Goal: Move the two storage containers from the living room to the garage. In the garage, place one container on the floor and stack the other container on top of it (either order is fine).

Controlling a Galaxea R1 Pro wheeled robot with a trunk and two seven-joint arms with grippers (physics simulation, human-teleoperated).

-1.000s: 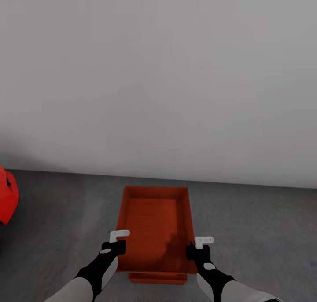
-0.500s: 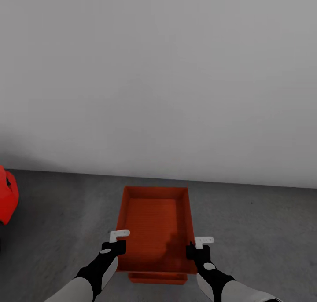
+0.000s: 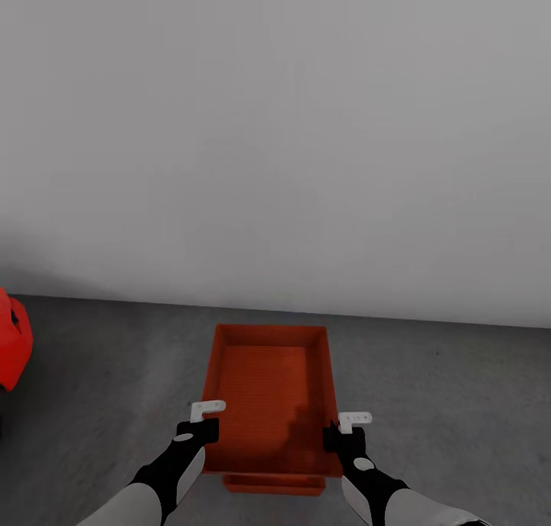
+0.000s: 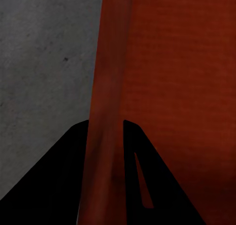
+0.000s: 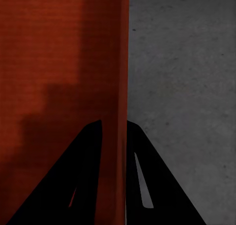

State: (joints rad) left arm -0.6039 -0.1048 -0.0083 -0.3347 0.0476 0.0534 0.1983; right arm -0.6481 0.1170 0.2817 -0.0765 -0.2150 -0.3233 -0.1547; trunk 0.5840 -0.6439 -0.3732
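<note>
- Held level above the mottled dark grey concrete floor (image 3: 459, 403): upper red-orange lidless rectangular storage container (image 3: 269, 392), long axis pointing away toward the plain white wall (image 3: 275, 128).
- Directly beneath it, just the near edge peeking out: second red-orange storage container (image 3: 273, 485), resting on the concrete.
- Clamped on the upper container's left side wall: left black two-finger gripper (image 3: 200, 428), one finger inside and one outside the thin wall, as seen in the left wrist view (image 4: 105, 156).
- Clamped likewise on the right side wall: right black two-finger gripper (image 3: 343, 432), fingers straddling the wall in the right wrist view (image 5: 114, 156).
- At the far left edge, partly cut off: glossy red car (image 3: 11, 350).
</note>
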